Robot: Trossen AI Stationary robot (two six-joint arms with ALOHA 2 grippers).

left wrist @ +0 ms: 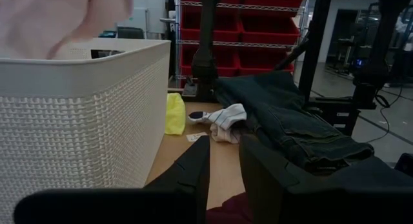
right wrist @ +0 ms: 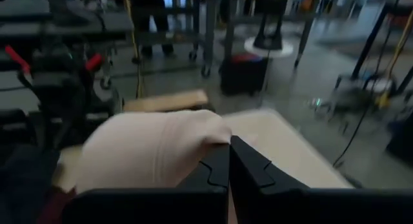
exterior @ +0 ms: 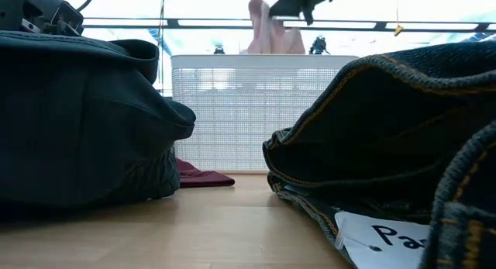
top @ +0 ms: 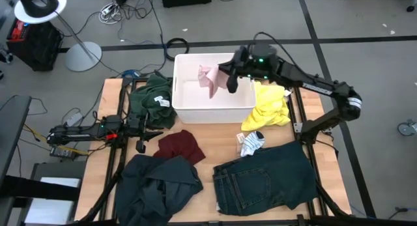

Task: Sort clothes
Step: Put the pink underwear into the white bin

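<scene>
— Where is the right pincer (top: 229,78)?

— Over the white tub (top: 189,109), raised above its open top. Its fingers are pressed together on the pink piece (top: 210,79), which hangs from them above the tub's inside. The right wrist view shows the pale pink cloth (right wrist: 148,153) bunched just ahead of the two dark fingers, caught in the narrow seam between them.

— And the left one?

— The left pincer (top: 141,136) is held above the tabletop (top: 208,151), at the left side, just beside the maroon piece (top: 180,145) and near the green top (top: 151,102). Its fingers stand slightly apart with nothing between them (its wrist camera looks through the gap at the wood).

— The rest of the clothes?

— The green top is heaped against the tub's left wall. The yellow piece (top: 270,107) lies against the tub's right corner, partly under the right arm. The small pale socks (top: 251,142) sit between the yellow piece and the dark blue jeans (top: 264,179), which are spread at the front right. The dark grey-green jacket (top: 156,187) is crumpled at the front left, touching the maroon piece's lower edge.

— Anything from the low view?

— The jacket (exterior: 77,122) and jeans (exterior: 387,137) fill the foreground, with the tub's woven wall (exterior: 248,114) between them and the pink cloth (exterior: 267,32) showing above its rim.
</scene>
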